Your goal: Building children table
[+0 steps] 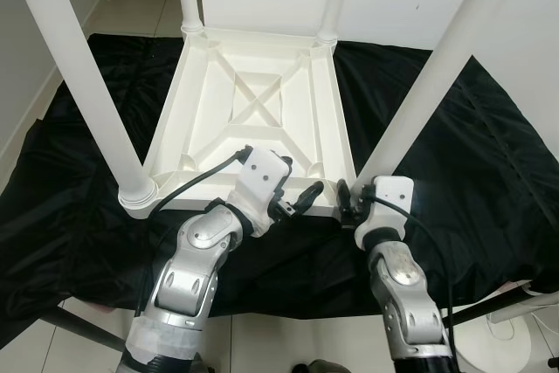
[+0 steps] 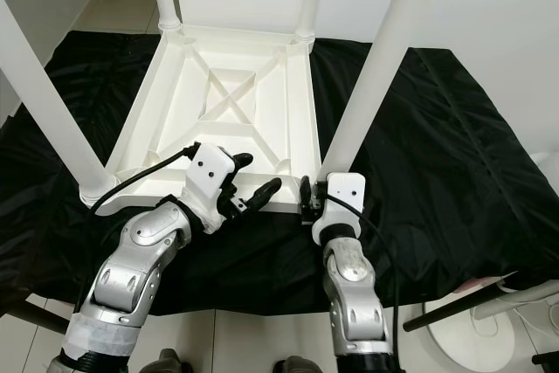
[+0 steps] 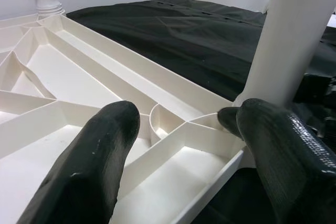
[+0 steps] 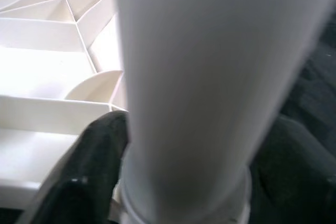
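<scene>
We see our right gripper [image 2: 307, 198] clamped around a white table leg [image 2: 371, 67]; beside it, our left gripper [image 2: 253, 185] hovers wide open, empty, over the upturned tabletop [image 2: 218, 102].

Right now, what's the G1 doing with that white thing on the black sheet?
It is assembling an upside-down white table that lies on a black cloth, with four legs standing up from its corners. The right tool is at the base of the near right leg, a finger on either side of it. The left tool is open over the table's near edge, holding nothing.
</scene>
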Available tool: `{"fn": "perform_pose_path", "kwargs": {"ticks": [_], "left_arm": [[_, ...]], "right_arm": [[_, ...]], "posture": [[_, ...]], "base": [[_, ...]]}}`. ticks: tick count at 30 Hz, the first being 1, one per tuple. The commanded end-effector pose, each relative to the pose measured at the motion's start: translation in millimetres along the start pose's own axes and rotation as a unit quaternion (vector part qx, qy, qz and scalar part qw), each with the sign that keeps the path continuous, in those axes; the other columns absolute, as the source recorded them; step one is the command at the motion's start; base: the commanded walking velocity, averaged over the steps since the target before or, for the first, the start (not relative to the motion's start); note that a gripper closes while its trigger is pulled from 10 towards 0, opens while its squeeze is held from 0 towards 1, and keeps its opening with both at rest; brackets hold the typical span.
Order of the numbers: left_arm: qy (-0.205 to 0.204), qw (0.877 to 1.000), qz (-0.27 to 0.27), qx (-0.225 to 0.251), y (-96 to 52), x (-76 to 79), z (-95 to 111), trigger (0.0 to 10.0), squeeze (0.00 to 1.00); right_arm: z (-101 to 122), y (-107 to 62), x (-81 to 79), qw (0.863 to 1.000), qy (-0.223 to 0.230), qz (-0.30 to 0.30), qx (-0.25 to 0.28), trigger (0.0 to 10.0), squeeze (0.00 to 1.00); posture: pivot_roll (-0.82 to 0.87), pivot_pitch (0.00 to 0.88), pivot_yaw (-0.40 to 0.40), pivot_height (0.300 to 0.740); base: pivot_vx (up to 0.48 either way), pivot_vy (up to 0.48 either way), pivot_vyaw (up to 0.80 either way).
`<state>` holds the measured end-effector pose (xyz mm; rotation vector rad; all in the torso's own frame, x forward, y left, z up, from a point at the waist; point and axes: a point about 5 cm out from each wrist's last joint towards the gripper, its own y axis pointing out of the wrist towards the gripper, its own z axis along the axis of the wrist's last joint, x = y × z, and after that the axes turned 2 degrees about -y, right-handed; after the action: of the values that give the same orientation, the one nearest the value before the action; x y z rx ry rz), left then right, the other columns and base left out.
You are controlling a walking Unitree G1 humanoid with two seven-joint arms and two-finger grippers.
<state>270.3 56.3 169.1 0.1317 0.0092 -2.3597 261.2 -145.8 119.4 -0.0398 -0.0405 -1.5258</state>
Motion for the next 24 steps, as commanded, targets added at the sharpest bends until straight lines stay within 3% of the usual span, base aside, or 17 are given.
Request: {"fn": "perform_pose_path", "kwargs": {"ticks": [1, 2, 3, 5, 6, 9, 12, 16, 21, 24], "left_arm": [[-0.003, 1.000, 0.011, 0.001, 2.3, -0.4, -1.2, 10.0, 0.00], [-0.003, 1.000, 0.011, 0.001, 2.3, -0.4, -1.2, 10.0, 0.00], [0.000, 1.000, 0.012, 0.002, 2.1, -1.0, -0.5, 10.0, 0.00], [0.000, 1.000, 0.012, 0.002, 2.1, -1.0, -0.5, 10.0, 0.00], [0.006, 1.000, 0.011, 0.003, 0.7, -1.7, 0.3, 10.0, 0.00], [0.014, 1.000, 0.006, 0.003, -2.2, -3.2, -0.2, 10.0, 0.00], [0.018, 1.000, -0.003, -0.002, -3.9, -2.8, -1.6, 10.0, 0.00], [-0.007, 0.997, -0.075, 0.008, -7.1, 11.9, 2.8, 10.0, 0.00], [-0.003, 0.996, -0.089, 0.005, -7.9, 14.6, 1.5, 10.0, 0.00], [0.003, 0.995, -0.097, 0.001, -7.7, 15.7, 0.4, 10.0, 0.00]], "right_arm": [[1.9, -2.9, 7.8, 0.999, 0.003, 0.033, 0.012, 10.0, 0.36], [1.9, -2.9, 7.8, 0.999, 0.003, 0.033, 0.012, 10.0, 0.36], [2.4, -5.8, 16.0, 0.997, -0.001, 0.080, 0.014, 10.0, 0.00], [2.4, -5.8, 16.0, 0.997, -0.001, 0.080, 0.014, 10.0, 0.00], [4.3, -8.1, 27.3, 0.992, -0.017, 0.122, 0.018, 10.0, 0.00], [5.5, -8.0, 39.6, 0.984, -0.045, 0.172, 0.023, 10.0, 0.00], [5.5, -6.2, 44.6, 0.976, -0.042, 0.214, 0.017, 10.0, 0.00], [7.9, 8.7, 52.2, 0.961, -0.080, 0.263, 0.015, 10.0, 0.00], [7.9, 18.7, 52.4, 0.954, -0.091, 0.285, 0.009, 10.0, 0.00], [7.0, 34.4, 49.5, 0.942, -0.101, 0.320, 0.000, 10.0, 0.00]], "posture": [[-0.07, 0.046, -0.043, 0.740], [-0.07, 0.046, -0.043, 0.740], [-0.07, 0.044, -0.041, 0.740], [-0.07, 0.044, -0.041, 0.740], [-0.06, 0.042, -0.049, 0.740], [-0.06, 0.042, -0.050, 0.740], [-0.06, 0.040, -0.040, 0.740], [-0.05, 0.027, -0.033, 0.740], [-0.04, 0.022, -0.031, 0.740], [-0.03, 0.007, -0.032, 0.740]], "base": [[0.000, 0.000, 0.00], [0.000, 0.000, 0.00], [0.000, 0.000, 0.00], [0.000, 0.000, 0.00], [0.000, 0.000, 0.00], [0.000, 0.000, 0.00], [0.000, 0.000, 0.00], [0.000, 0.000, 0.00], [0.000, 0.000, 0.00], [0.000, 0.000, 0.00]]}}
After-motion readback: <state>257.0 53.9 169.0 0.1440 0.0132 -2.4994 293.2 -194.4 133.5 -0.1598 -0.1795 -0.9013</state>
